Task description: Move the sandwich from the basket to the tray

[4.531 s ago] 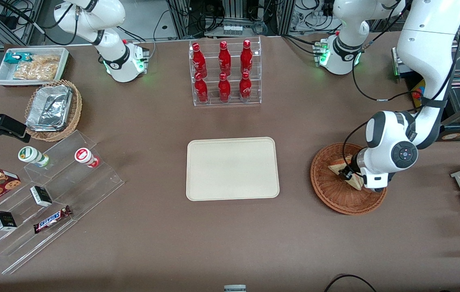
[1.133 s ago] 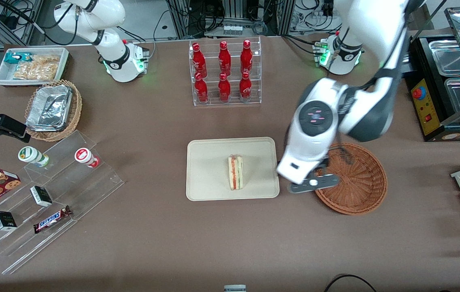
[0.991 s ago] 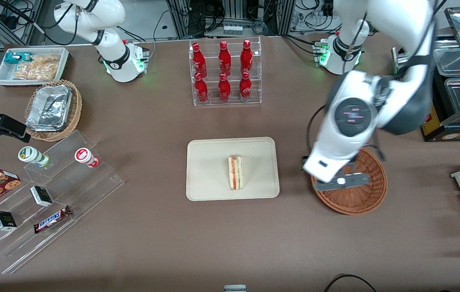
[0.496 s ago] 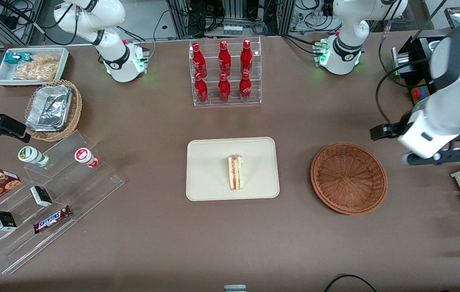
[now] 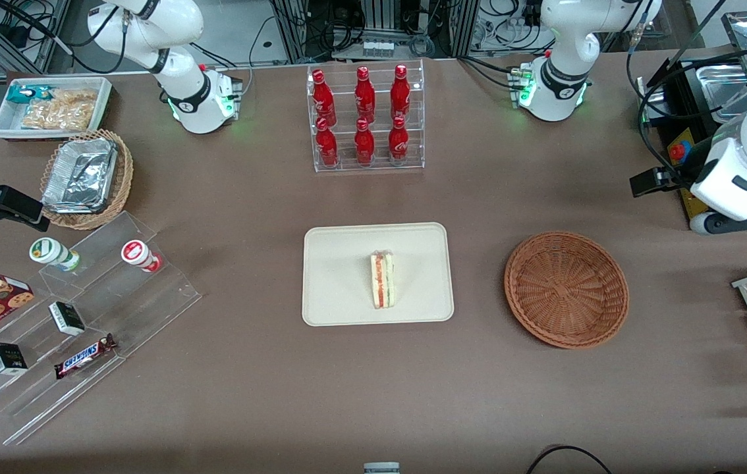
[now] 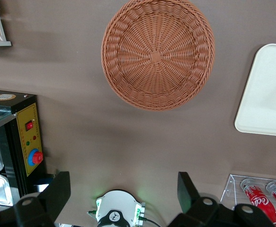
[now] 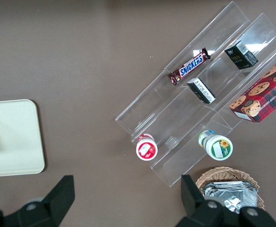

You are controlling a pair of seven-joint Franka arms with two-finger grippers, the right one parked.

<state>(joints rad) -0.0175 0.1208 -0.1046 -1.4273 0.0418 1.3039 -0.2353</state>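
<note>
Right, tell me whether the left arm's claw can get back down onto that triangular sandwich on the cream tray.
Probably yes: the open claw hangs clear, and nothing covers the triangular sandwich on the cream tray.

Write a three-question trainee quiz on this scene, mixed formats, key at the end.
1. True or false: the sandwich lies on the tray.
2. What is in the reddish-brown basket? A) a sandwich B) foil containers C) nothing
3. Fill in: the gripper is open and holds ____, up above the table toward the working arm's end, away from the basket.

Key: 1 true; 2 C; 3 nothing.
</note>
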